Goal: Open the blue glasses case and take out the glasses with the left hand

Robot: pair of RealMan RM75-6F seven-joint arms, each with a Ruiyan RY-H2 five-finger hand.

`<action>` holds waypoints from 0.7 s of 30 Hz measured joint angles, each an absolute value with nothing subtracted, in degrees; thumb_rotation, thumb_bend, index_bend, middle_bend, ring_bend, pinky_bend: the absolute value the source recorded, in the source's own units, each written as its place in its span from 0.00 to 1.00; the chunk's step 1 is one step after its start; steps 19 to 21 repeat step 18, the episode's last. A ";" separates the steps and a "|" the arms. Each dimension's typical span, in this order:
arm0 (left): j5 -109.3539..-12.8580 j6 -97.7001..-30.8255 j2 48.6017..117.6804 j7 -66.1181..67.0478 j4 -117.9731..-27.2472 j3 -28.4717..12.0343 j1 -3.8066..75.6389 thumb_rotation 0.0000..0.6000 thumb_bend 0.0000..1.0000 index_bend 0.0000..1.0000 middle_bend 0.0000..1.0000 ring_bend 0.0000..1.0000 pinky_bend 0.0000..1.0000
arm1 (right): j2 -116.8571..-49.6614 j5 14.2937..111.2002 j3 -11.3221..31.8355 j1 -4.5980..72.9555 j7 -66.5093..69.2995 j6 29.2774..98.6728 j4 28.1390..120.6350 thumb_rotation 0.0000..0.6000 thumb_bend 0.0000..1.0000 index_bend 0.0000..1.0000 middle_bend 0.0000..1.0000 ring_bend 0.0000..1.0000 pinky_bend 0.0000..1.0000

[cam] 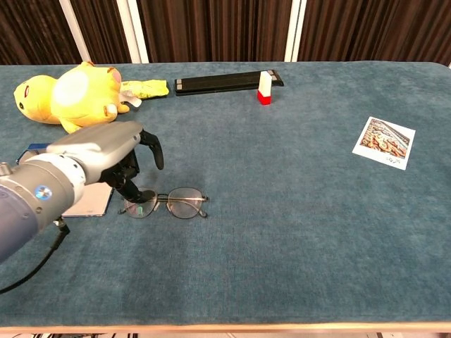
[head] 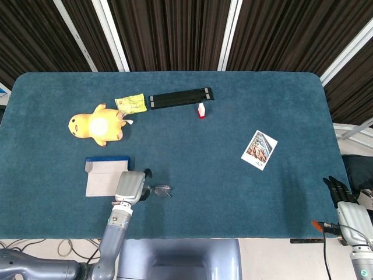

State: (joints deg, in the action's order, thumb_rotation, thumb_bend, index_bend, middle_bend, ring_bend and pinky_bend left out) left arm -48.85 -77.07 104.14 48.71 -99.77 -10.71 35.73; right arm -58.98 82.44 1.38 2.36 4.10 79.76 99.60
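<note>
While lying flat on teal carpeted tabletop [cam: 296, 211] right of open blue glasses case [head: 106, 174]: thin wire-framed round glasses [cam: 169, 203], long axis left-right, just beside left hand [cam: 106, 151], fingers apart, contact unclear; right hand [head: 342, 198] far off, open and empty.
</note>
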 measured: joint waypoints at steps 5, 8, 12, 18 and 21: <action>-53.34 -78.14 99.55 45.77 -103.01 -8.72 33.94 1.00 0.26 0.31 0.91 0.77 0.91 | -58.98 82.46 1.34 2.37 4.02 79.69 99.51 1.00 0.13 0.00 0.00 0.00 0.20; -56.97 -78.94 95.45 42.85 -104.98 -6.88 32.26 1.00 0.25 0.21 0.68 0.58 0.75 | -59.00 82.53 1.31 2.42 3.73 79.65 99.49 1.00 0.13 0.00 0.00 0.00 0.20; -62.70 -79.97 88.52 38.33 -106.98 -3.43 29.50 1.00 0.25 0.11 0.30 0.25 0.45 | -59.11 82.87 1.28 2.32 3.42 80.08 99.42 1.00 0.13 0.00 0.00 0.00 0.20; -73.24 -82.42 78.40 32.26 -106.57 3.06 24.98 1.00 0.20 0.00 0.00 0.00 0.08 | -59.63 83.36 1.36 2.18 2.19 80.97 98.73 1.00 0.13 0.00 0.00 0.00 0.20; -73.24 -82.42 78.40 32.26 -106.57 3.06 24.98 1.00 0.20 0.00 0.00 0.00 0.08 | -59.63 83.36 1.36 2.18 2.19 80.97 98.73 1.00 0.13 0.00 0.00 0.00 0.20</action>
